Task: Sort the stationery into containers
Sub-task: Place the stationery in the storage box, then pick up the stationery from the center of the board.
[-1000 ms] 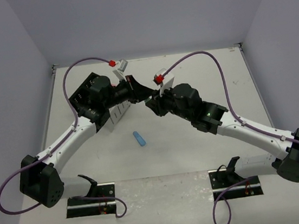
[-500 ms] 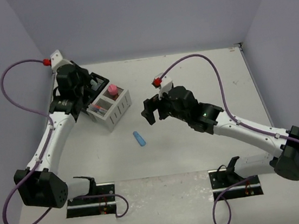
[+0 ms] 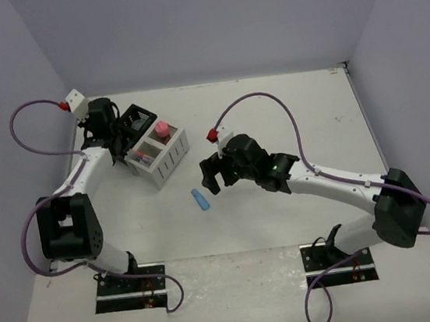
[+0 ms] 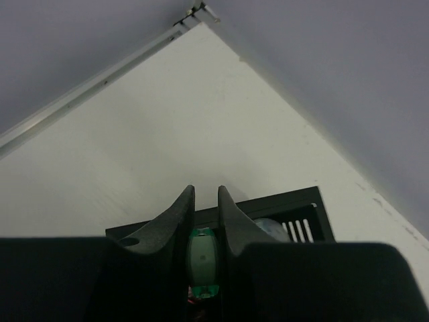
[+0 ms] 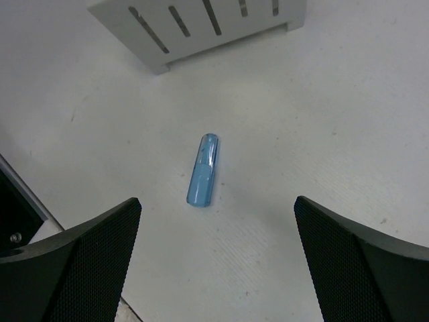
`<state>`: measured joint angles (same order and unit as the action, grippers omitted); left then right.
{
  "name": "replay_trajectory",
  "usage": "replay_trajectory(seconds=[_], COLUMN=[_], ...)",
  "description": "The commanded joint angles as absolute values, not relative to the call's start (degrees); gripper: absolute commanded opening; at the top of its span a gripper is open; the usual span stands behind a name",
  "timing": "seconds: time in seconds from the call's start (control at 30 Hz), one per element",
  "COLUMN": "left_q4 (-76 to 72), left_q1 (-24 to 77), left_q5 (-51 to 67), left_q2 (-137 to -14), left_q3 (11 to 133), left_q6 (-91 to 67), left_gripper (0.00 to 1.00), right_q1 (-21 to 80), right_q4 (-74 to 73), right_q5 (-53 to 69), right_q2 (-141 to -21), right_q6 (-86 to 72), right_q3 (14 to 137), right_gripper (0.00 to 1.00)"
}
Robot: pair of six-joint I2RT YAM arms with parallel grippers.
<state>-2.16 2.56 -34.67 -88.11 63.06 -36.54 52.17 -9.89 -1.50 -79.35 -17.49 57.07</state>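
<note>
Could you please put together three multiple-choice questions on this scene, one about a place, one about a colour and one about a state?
1. Where is the blue stick?
A) on the table beside the white box
B) inside that box
C) lifted in the air

2. What colour is the item between the jaws of the left gripper?
A) orange
B) pink
C) green

3. How do the jaws of the right gripper stand?
A) shut on the blue stick
B) wide open
C) shut on nothing

Answers:
1 A: the right wrist view shows it lying flat on the table near the box's slatted wall.
2 C: the left wrist view shows a green stick between the narrow jaws.
3 B: the blue stick lies on the table beyond the spread jaws, untouched.
</note>
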Motion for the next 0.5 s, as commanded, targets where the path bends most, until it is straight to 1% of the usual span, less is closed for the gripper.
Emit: replay_trajectory(seconds=[0.0, 0.03, 0.07, 0.23, 0.27, 0.37, 0.43, 0.47], left_q4=[-7.6, -6.9, -6.3, -3.2, -2.4, 1.8, 7.0, 8.5], left_q1=[1.2, 1.2, 1.2, 1.2, 1.2, 1.2, 1.2, 1.2], left_q5=[-35.6, -35.2, -34.9, -33.5, -32.9, -30.9, -26.9, -24.9], left_q2=[-88.6, -88.6, -88.6, -85.1, -83.6, -80.2, -76.8, -74.2], left_q3=[61.2, 61.3, 61.3, 60.7, 60.7, 61.3, 63.7, 64.4], left_q6=[-38.2, -38.7, -38.9, -41.2, -41.5, -42.8, -43.4, -43.4], left_gripper=[0.22, 0.39, 0.52, 0.97, 1.00, 1.00, 1.00, 1.00], right_q1=[54.1, 55.0, 55.6, 57.1, 57.2, 57.5, 57.9, 58.1], right_q4=[-12.0, -13.8, -15.0, -19.5, -20.2, -23.4, -26.6, -27.4], right_q5=[1.8, 1.7, 1.1, -0.3, -1.2, -2.8, -4.0, -4.2], right_q2=[-85.1, -86.2, -87.4, -95.0, -96.0, -99.6, -104.3, -105.8], right_q6=[-17.5, -17.3, -17.3, -18.9, -19.2, -19.9, -20.7, -20.9], right_q3=[61.5, 63.2, 64.3, 69.8, 70.8, 74.3, 76.8, 77.5], right_gripper=[0.99, 0.99, 0.99, 0.99, 0.98, 0.92, 0.75, 0.71])
